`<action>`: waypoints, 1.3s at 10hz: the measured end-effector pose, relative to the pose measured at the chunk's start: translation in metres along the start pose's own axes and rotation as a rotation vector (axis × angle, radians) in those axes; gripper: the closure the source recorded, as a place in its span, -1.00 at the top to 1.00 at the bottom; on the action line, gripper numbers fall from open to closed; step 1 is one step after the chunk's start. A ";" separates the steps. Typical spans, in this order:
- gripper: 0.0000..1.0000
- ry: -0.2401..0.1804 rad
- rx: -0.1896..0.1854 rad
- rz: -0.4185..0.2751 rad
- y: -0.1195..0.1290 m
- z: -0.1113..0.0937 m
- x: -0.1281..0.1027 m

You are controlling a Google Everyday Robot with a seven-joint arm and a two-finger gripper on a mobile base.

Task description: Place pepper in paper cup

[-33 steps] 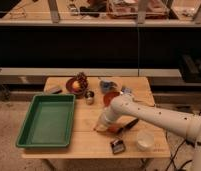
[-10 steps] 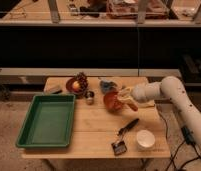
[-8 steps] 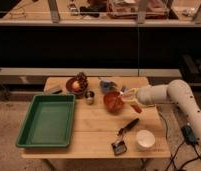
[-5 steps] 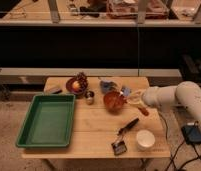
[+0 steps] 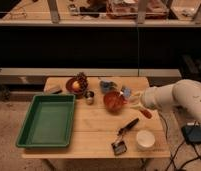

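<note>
My gripper (image 5: 136, 103) hangs above the right part of the wooden table (image 5: 94, 131), just right of the reddish-brown bowl (image 5: 114, 100). It is shut on the pepper (image 5: 144, 112), a slim orange-red chili that slants down to the right from the fingers. The white paper cup (image 5: 144, 139) stands upright near the table's front right corner, below and in front of the pepper and apart from it. The white arm reaches in from the right.
A black brush (image 5: 125, 131) lies left of the paper cup. A green tray (image 5: 46, 120) fills the table's left side. A small metal cup (image 5: 89, 96), a dark bowl with an orange fruit (image 5: 75, 86) and blue objects (image 5: 107, 85) stand at the back.
The gripper has carried the pepper up and to the right, to just right of the bowl. The arm has drawn back rightward.
</note>
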 end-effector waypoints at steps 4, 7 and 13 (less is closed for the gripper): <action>-0.76 -0.044 0.013 0.015 -0.016 0.013 -0.004; -0.76 -0.096 0.032 -0.004 -0.025 0.029 -0.008; -0.76 -0.129 0.030 -0.012 -0.026 0.032 -0.007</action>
